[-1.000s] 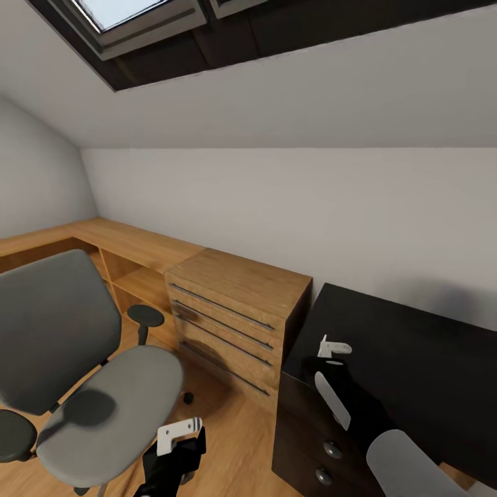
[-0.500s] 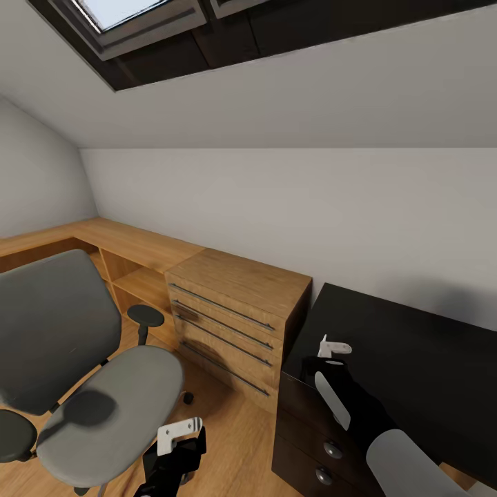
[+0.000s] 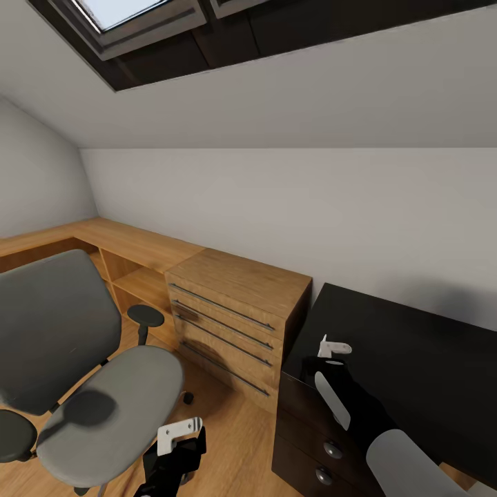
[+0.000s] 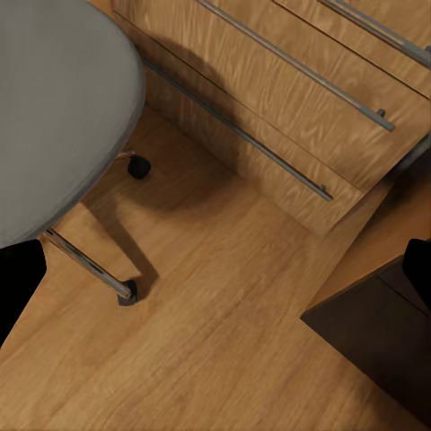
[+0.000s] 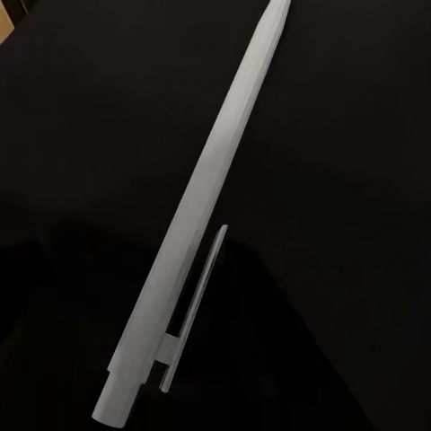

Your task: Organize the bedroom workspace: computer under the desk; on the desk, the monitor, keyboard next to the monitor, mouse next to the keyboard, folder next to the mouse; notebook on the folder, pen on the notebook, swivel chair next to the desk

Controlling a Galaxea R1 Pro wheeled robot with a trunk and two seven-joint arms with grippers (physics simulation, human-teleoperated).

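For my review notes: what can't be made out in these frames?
- Head view: the grey fabric swivel chair is cut by the picture's left and bottom edges, and its seat hides the base.
- Head view: the black-topped desk runs off the right edge.
- Right wrist view: the slim light-grey pen runs off the frame at its tip; whether the right gripper grips it is unclear.

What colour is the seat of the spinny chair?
Grey. The swivel chair seat shows best in the head view.

left arm (image 3: pixel 172 462): black, white bracket | right arm (image 3: pixel 359 404): black, white panels
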